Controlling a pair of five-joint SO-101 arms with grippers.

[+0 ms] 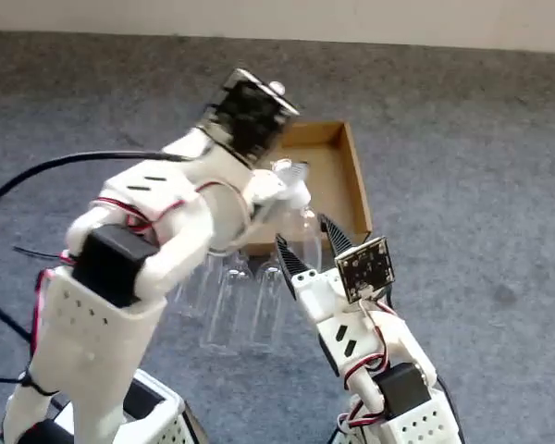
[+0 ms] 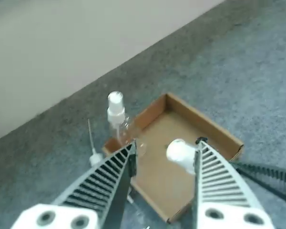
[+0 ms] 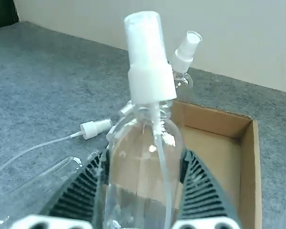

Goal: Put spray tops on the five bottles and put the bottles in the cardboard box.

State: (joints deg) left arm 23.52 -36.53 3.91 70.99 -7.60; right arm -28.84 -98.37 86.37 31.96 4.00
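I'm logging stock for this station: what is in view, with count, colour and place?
held bottle: one, clear with white spray top, between the right gripper's fingers
capped bottle: one, clear with white top, upright at the box's edge
open bottles: about three, clear, no tops, lying under the left arm
loose spray tops: about three, white with thin tubes, lying on the carpet
cardboard box: one, brown, ahead of both arms
carpet: grey
cables: black, beside the left arm
left gripper: open, above the held bottle's top
right gripper: closed on the held bottle
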